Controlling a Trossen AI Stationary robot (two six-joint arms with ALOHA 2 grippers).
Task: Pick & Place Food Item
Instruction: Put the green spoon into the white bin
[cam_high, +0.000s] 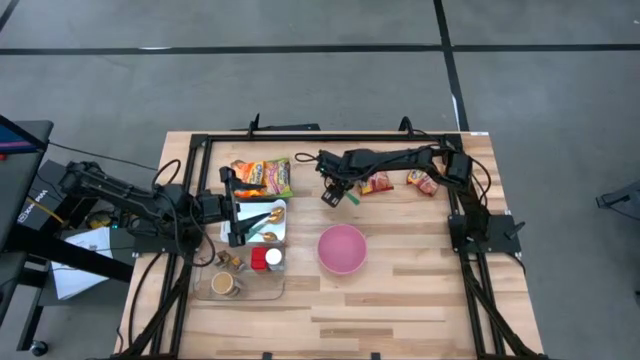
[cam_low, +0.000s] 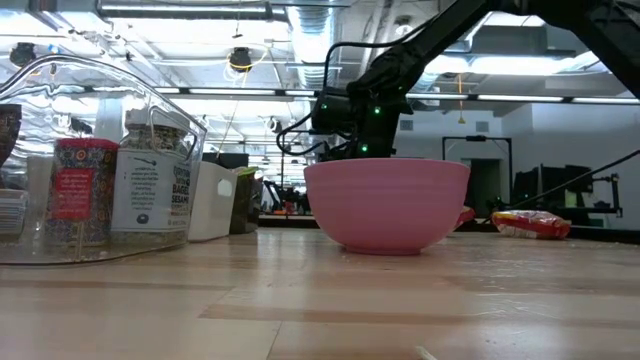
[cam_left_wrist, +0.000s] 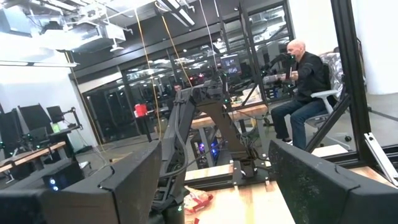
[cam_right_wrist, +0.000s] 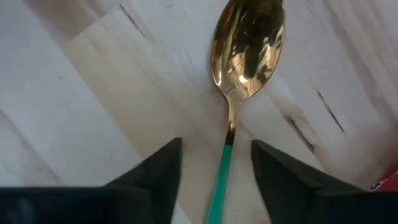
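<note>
1. The light wooden table (cam_high: 400, 300) with a black metal frame carries everything; both dark arms reach over it, the left arm from the left side and the right arm from the right side.
2. The right gripper (cam_high: 333, 193) hangs over the far middle of the table. In the right wrist view its two dark fingers (cam_right_wrist: 155, 171) stand apart, one on each side of the green handle, and they do not touch it.
3. The left gripper (cam_high: 232, 215) is over the white tray (cam_high: 282, 208) at the left side. In the left wrist view its fingers (cam_left_wrist: 130, 180) are wide apart and nothing is between them.
4. The round pink plastic bowl (cam_high: 342, 248) stands near the middle of the table, nearer the front than the right gripper.
5. The clear plastic container (cam_high: 245, 292) at the front left holds small spice jars (cam_low: 150, 180).
6. The orange and yellow snack bag (cam_high: 264, 176) lies at the far left, just behind the white tray.
7. Two small red snack packets (cam_high: 376, 184) lie at the far right, just beside the right arm.
8. The gold metal spoon with green handle (cam_right_wrist: 242, 56) lies flat on the wood under the right gripper.
9. A seated person in dark clothes (cam_left_wrist: 305, 81) shows in the room behind the table.
</note>
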